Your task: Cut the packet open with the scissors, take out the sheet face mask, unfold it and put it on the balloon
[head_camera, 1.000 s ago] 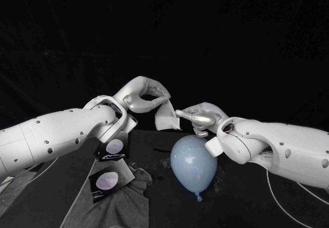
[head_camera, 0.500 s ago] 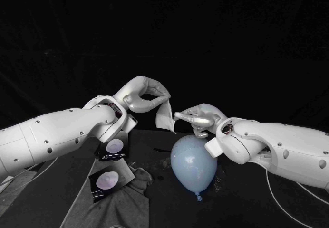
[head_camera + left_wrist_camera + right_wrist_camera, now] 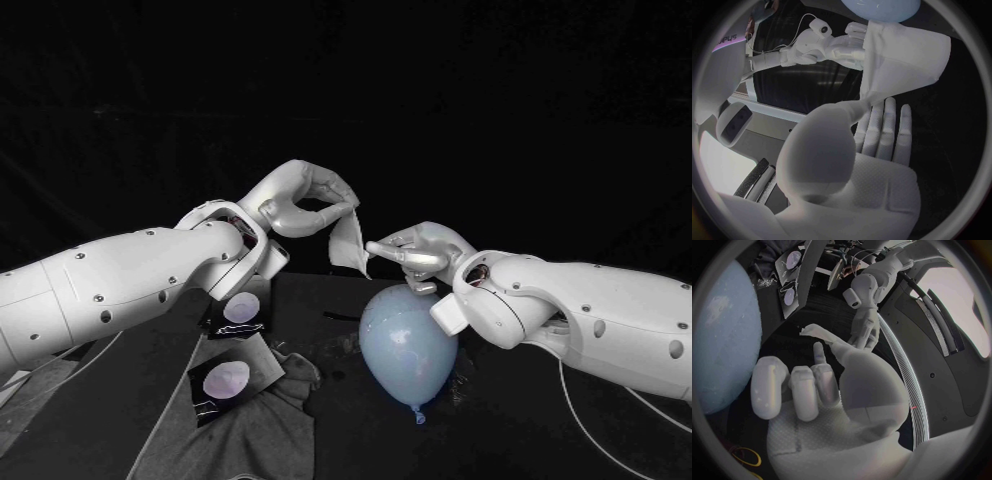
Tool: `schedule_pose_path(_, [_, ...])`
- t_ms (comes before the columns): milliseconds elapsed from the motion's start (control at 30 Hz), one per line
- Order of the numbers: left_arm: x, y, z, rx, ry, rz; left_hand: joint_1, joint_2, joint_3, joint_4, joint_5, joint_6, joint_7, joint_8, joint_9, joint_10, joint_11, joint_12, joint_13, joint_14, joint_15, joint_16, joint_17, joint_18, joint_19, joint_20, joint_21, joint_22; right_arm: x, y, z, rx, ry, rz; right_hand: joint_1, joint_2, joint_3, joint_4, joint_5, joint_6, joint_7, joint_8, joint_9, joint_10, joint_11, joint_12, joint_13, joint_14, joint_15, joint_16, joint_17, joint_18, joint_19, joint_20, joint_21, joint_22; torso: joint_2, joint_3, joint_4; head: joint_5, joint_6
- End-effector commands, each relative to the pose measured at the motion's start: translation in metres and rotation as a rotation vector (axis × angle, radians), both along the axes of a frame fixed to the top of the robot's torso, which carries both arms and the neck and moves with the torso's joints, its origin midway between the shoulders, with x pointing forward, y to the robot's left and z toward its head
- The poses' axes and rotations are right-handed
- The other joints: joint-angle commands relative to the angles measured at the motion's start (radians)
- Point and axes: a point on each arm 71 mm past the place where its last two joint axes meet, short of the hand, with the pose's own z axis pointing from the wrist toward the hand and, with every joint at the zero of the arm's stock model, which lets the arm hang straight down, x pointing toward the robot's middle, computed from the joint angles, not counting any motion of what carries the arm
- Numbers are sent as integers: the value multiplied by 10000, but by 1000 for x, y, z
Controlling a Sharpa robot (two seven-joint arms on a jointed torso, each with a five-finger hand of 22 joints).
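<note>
Far left, on the black table (image 3: pixel 329 300): two dark packets (image 3: pixel 241 312), one behind the other, each with a pale oval on its face and a thin line of print below, too small to read. Nearer packet (image 3: pixel 224 382) lying on a crumpled grey cloth (image 3: pixel 281 430).

Above them, left arm (image 3: pixel 130 285) reaching in and bent upward at the wrist. Left hand (image 3: pixel 306 203) raised well above the table, gripping the sheet face mask (image 3: pixel 348 246) by its upper corner between thumb and one finger. In the left wrist view, the other fingers (image 3: pixel 891 125) stretched out straight, side by side, apart from the mask. Mask hanging down from that pinch, partly folded, free of the table, just above the top of the balloon (image 3: pixel 408 345).

Balloon pale blue, lying on the table, knot end towards the robot.

To the right, right hand (image 3: pixel 421 250) just above the balloon, thumb and one finger stretched to the lower edge of the mask and meeting it. Other fingers (image 3: pixel 792 385) curled into the palm. Not possible to tell whether really pinching the edge or only touching it.
</note>
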Motion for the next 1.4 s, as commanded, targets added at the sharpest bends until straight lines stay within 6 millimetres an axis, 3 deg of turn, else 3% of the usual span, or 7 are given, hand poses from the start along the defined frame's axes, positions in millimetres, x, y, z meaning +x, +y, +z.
schedule_pose_path(33, [0, -2, 2, -79, -24, -84, -41, 96, 31, -1, 28, 77, 8, 69, 267, 23, 56, -34, 0, -43, 5, 53, 16, -13, -57, 18, 42, 12, -3, 2, 0, -77, -66, 306, -141, -143, -219, 166, -28, 77, -4, -11, -31, 528, -17, 43, 1974, 1098, -32, 35, 2635, -126, 147, -18, 50, 2011, 3, -1, -3, 7, -6])
schedule_pose_path(233, [1, -1, 2, -70, -14, -73, -41, 96, 31, -1, 28, 77, 8, 69, 267, 23, 56, -34, 0, -43, 5, 53, 16, -13, -57, 18, 42, 12, -4, 1, 0, 14, -90, 323, -542, -31, -663, 785, 19, 74, -26, -66, -80, 527, -30, 46, 1972, 1098, -42, 35, 2635, -126, 140, -21, 68, 2011, -3, 2, -8, 8, -2])
schedule_pose_path(733, [1, -1, 2, -65, -6, -62, -47, 98, 45, -9, 28, 73, 10, 70, 276, 23, 56, -37, 1, -44, 5, 54, 17, -15, -60, 16, 47, 14, -5, 1, 0, 68, -116, 382, -527, -140, -881, 878, 94, 39, -18, -102, -100, 512, -23, 26, 1958, 1098, -37, 35, 2635, -124, 129, -21, 57, 2006, -5, -1, -5, 10, -2])
schedule_pose_path(967, [1, -1, 2, -64, -2, -56, -53, 99, 58, -16, 28, 70, 12, 70, 283, 24, 57, -40, 1, -45, 5, 55, 18, -17, -62, 16, 51, 16, -5, 2, 1, 67, -162, 356, -179, -154, -954, 730, 28, 42, -11, -118, -112, 512, -18, 31, 1959, 1098, -34, 35, 2635, -125, 128, -18, 70, 2007, -2, -1, 3, 1, 14])
schedule_pose_path(1233, [1, -1, 1, -68, 6, -60, -55, 101, 66, -20, 28, 68, 12, 71, 288, 24, 57, -41, 2, -46, 5, 55, 19, -18, -64, 15, 54, 17, -6, 2, 1, 29, -247, 351, 483, -348, -1135, 294, -87, 50, 9, -150, -139, 513, -5, 39, 1960, 1098, -22, 35, 2635, -127, 128, -7, 92, 2010, -3, -3, -2, 7, 20])
schedule_pose_path(1400, [1, -1, 1, -69, 7, -58, -55, 101, 66, -20, 28, 68, 12, 71, 288, 24, 57, -41, 2, -46, 5, 55, 19, -18, -64, 15, 54, 17, -5, 2, 1, -9, -286, 319, 974, -232, -1028, -20, -113, 91, 5, -153, -152, 526, -13, 63, 1973, 1098, -29, 35, 2635, -134, 141, -9, 132, 2019, -1, 0, 1, 7, 18])
